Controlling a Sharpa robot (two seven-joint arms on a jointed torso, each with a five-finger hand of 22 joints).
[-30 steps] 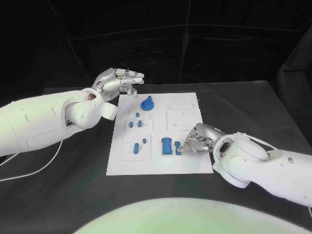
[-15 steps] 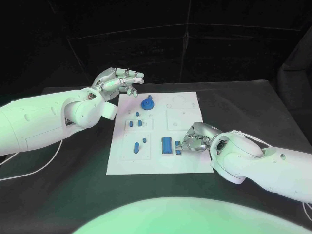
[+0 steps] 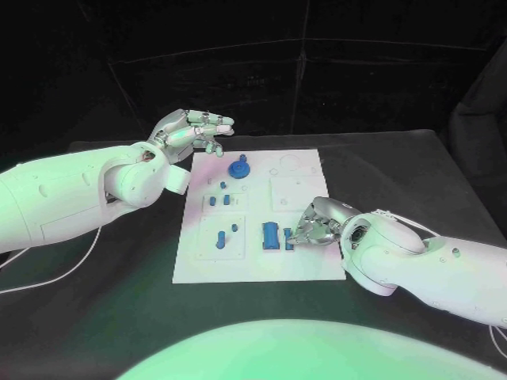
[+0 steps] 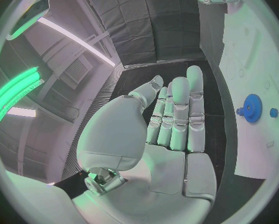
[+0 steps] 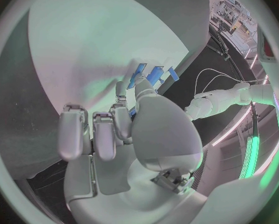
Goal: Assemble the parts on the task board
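The white task board (image 3: 253,257) lies in the middle of the black table. On it stand a blue gear (image 3: 241,169), small blue pegs (image 3: 212,201) and two blue blocks (image 3: 272,235) near its right side. My right hand (image 3: 318,227) is low over the board, its thumb and a finger closed on nothing just over the narrow blue block (image 3: 287,240) beside the wider one; its other fingers are curled in. The blocks (image 5: 146,75) sit just past those fingertips (image 5: 122,88). My left hand (image 3: 194,131) hovers off the board's far left corner with fingers straight, holding nothing; the gear (image 4: 251,108) lies beside it.
More blue pieces (image 3: 222,237) sit in a recess at the board's near left. Empty round and square recesses (image 3: 289,167) are at the board's far right. Black table (image 3: 425,182) surrounds the board, with black curtains behind.
My right hand has come down slightly over the narrow blue block. The left hand has stayed where it was.
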